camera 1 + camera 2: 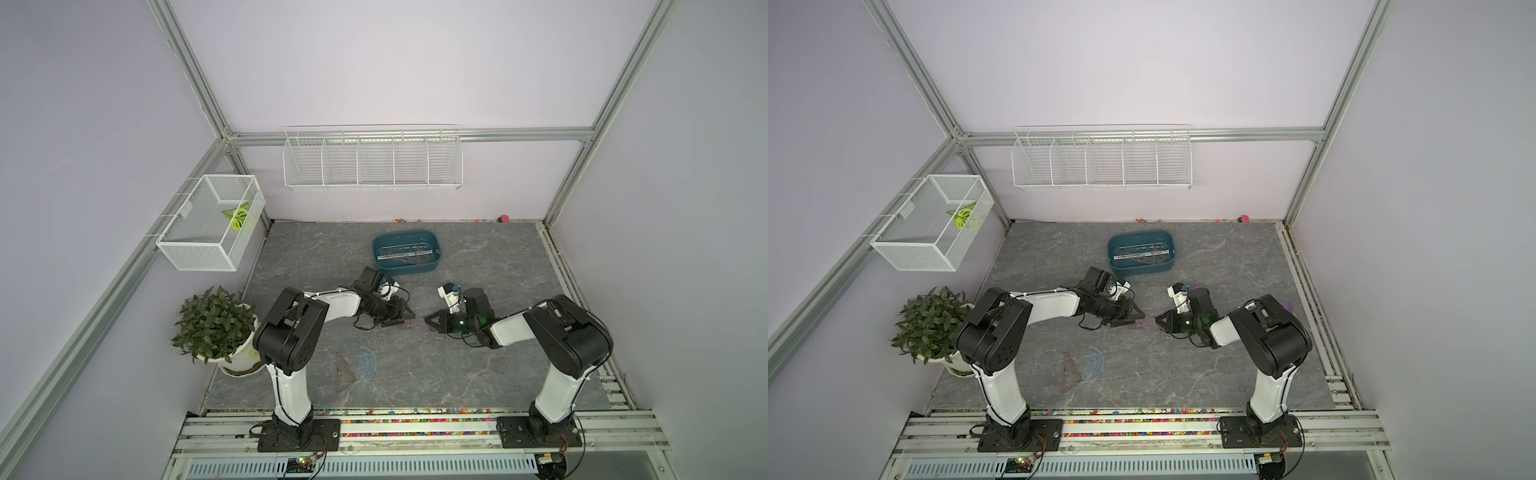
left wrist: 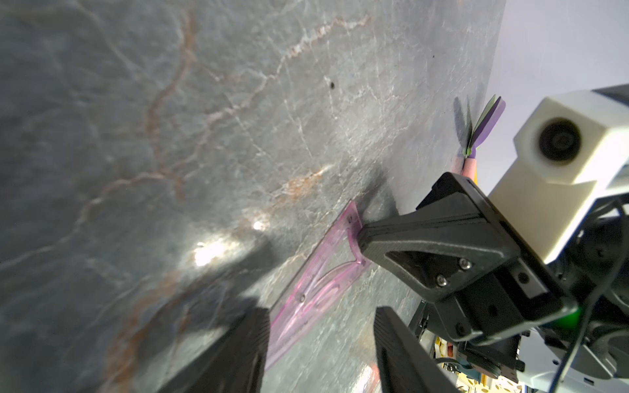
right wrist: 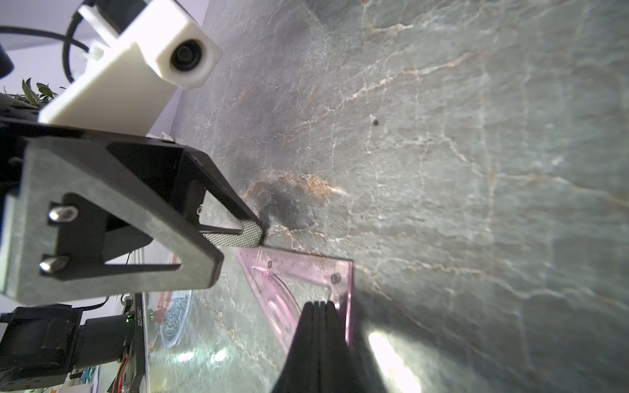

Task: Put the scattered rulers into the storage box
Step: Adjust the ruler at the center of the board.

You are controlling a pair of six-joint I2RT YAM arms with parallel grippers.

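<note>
Right gripper (image 3: 320, 308) is pinched shut, looks like it's pinning the pink triangle (image 3: 296, 272) on the counter (image 3: 476, 136) so the half-open left gripper (image 2: 318, 316) can grab it.

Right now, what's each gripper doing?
Left gripper: open, astride the triangle.
Right gripper: shut, tip on the triangle, gripping nothing.

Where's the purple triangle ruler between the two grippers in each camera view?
In both top views: triangle ruler mid-table, between left gripper and right gripper.
Left wrist: ruler touching right gripper's tip.
Right wrist: ruler at its shut fingertips.
Shared landmark: right gripper.
</note>
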